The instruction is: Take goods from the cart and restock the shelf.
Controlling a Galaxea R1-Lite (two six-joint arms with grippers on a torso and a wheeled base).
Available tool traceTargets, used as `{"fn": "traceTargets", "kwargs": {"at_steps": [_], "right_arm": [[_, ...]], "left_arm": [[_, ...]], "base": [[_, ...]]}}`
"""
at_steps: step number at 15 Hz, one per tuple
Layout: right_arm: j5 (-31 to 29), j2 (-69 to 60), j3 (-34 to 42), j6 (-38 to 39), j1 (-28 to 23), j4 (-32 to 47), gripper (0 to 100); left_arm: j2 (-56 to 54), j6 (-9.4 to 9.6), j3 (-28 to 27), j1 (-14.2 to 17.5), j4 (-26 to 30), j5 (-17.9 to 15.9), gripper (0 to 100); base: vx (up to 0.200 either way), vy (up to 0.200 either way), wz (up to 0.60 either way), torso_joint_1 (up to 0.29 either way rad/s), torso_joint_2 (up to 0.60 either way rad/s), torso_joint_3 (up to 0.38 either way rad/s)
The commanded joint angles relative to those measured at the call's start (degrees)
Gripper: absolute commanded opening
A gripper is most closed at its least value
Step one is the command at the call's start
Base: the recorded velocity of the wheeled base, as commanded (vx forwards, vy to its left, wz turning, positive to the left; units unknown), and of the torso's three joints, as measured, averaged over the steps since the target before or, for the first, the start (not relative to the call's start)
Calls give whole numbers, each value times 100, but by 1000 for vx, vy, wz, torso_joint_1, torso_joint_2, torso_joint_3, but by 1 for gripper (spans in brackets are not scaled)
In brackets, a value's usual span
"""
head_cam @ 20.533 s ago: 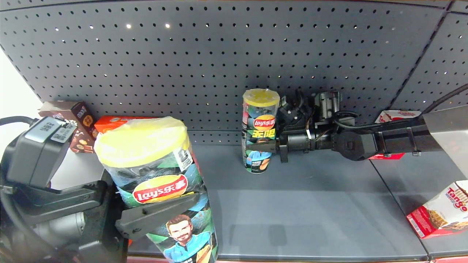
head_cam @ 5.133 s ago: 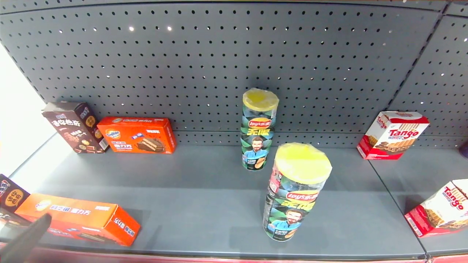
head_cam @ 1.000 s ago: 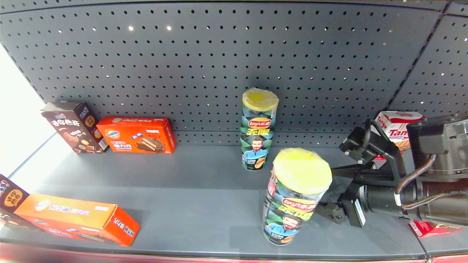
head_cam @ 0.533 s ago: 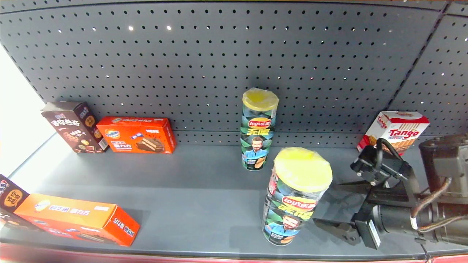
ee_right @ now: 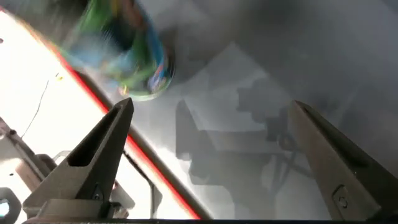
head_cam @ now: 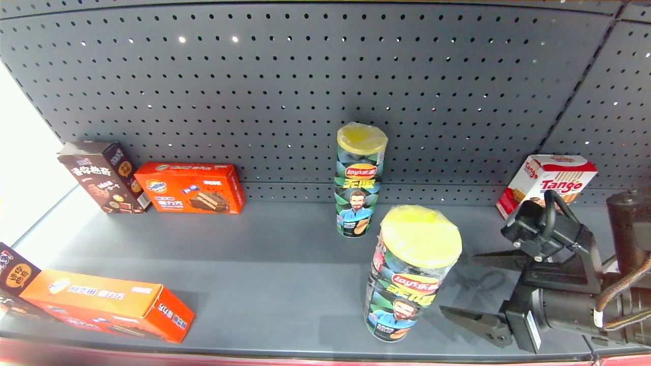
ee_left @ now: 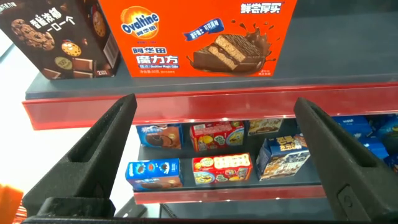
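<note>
Two tall chip cans with yellow lids stand upright on the grey shelf (head_cam: 264,264). The back can (head_cam: 360,183) is near the pegboard, and the front can (head_cam: 411,277) is close to the shelf's red front edge. My right gripper (head_cam: 459,282) is open just right of the front can, apart from it, with nothing between its fingers. The right wrist view has that gripper (ee_right: 210,106) open over the shelf, the can (ee_right: 134,53) blurred beyond one fingertip. My left gripper (ee_left: 216,102) is open and empty, below the shelf's front lip, facing an orange box (ee_left: 199,37).
A brown cookie box (head_cam: 101,175) and an orange box (head_cam: 190,187) stand at the back left. Another orange box (head_cam: 109,305) and a dark box (head_cam: 15,274) lie at the front left. A wafer box (head_cam: 552,180) stands at the back right. Lower shelves (ee_left: 217,168) hold several boxes.
My right gripper has drawn back to the right and toward the shelf's front, away from the front can. The can stays upright where it was.
</note>
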Motion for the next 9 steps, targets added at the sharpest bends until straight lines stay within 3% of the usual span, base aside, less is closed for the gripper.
{"fn": "traceTargets", "kwargs": {"at_steps": [1,9], "right_arm": [[-8,256,-204,-1,6,-6,100],[-16,739,-661,-1,15,-6,100]], "left_arm": [[17,-5,-2,1,2,0,100],[8,-5,-2,1,2,9,100]], "base": [[0,0,0,0,0,0],[0,0,0,0,0,0]]}}
